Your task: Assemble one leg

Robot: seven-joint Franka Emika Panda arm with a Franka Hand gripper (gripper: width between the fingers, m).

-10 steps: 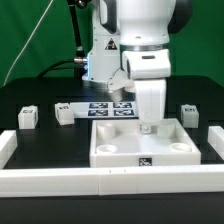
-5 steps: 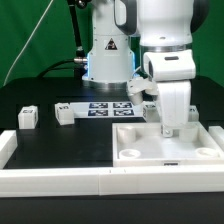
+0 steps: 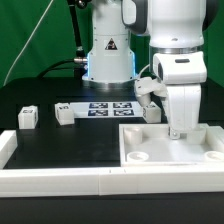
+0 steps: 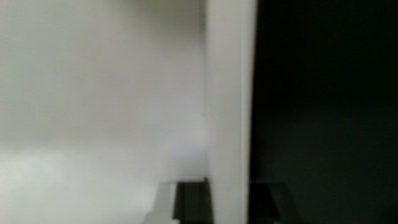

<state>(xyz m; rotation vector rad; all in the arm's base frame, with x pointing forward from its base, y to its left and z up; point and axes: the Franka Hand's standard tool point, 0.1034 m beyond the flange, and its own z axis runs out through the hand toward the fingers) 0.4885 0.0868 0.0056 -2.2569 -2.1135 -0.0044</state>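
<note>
My gripper (image 3: 180, 129) is shut on the far wall of the large white square tray piece (image 3: 150, 146), which lies at the exterior view's right, against the front wall. In the wrist view my gripper (image 4: 231, 206) straddles the tray wall (image 4: 231, 90), one dark finger (image 4: 191, 205) on each side. Two small white legs (image 3: 27, 117) (image 3: 65, 113) with square markers stand on the black table at the exterior view's left. Another small white block (image 3: 148, 111) shows behind my arm, partly hidden.
The marker board (image 3: 108, 108) lies at the back middle of the table. A low white frame wall (image 3: 70, 181) runs along the front and the left side (image 3: 7, 147). The robot base (image 3: 108, 55) stands behind the board.
My gripper has moved toward the exterior view's right, and the tray piece has slid with it from the middle to the right side of the table. The legs have not moved.
</note>
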